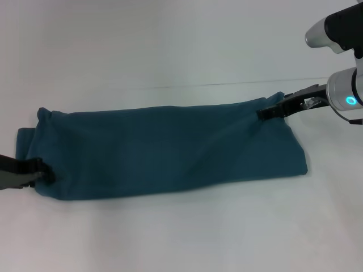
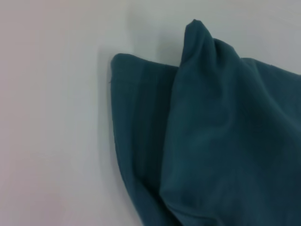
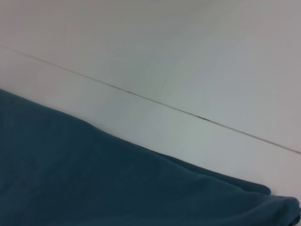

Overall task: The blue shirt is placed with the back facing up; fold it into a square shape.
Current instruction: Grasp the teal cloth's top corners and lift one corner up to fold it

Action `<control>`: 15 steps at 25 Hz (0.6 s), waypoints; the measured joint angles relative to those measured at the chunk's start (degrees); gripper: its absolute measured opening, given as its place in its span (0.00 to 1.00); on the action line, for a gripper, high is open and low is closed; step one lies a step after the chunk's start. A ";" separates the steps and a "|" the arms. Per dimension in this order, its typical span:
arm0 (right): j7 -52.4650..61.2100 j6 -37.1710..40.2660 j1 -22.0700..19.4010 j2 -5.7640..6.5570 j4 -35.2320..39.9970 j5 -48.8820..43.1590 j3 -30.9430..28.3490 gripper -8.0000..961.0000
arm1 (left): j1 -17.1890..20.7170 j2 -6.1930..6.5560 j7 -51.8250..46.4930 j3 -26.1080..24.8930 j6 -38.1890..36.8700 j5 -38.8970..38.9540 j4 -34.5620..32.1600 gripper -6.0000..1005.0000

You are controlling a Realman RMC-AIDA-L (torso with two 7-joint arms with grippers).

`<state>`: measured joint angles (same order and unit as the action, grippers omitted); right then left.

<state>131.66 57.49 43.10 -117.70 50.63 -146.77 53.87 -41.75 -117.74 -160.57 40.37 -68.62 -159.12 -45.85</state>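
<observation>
Spanning the middle of the head view, the blue shirt (image 1: 164, 150) lies as a long folded band on the white table (image 1: 181, 51), plain side up. At centre right, the right gripper (image 1: 266, 112) is open at its upper right corner. At lower left, the left gripper (image 1: 46, 173) is closing on the near left corner.

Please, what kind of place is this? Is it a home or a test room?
Probably a lab or test bench, not a home. A plain white table with one thin seam holds only the blue shirt, folded into a long strip. The left gripper and right gripper are at its two ends.
</observation>
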 joint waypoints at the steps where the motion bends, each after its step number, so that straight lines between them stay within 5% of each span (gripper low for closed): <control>1: 0.03 0.00 0.00 -0.03 0.00 0.00 0.00 0.96 | 0.00 -0.02 0.17 0.12 0.11 -0.01 0.00 0.58; 3: 0.22 0.02 -0.04 -0.08 0.20 0.00 0.00 0.96 | 0.00 -0.07 0.57 0.19 0.27 -0.01 0.02 0.50; 6: 0.41 0.06 -0.44 -0.36 1.19 0.06 -0.21 0.96 | 0.16 -0.07 1.47 -0.05 0.42 0.34 -0.03 0.23; 15: -1.95 -2.44 -2.71 -1.93 2.57 5.01 -0.45 0.94 | -0.71 0.31 6.30 -0.25 -0.55 4.83 -0.68 0.08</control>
<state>129.72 55.05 40.39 -119.63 53.19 -141.77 53.43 -42.46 -117.42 -154.27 40.12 -69.17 -154.29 -46.53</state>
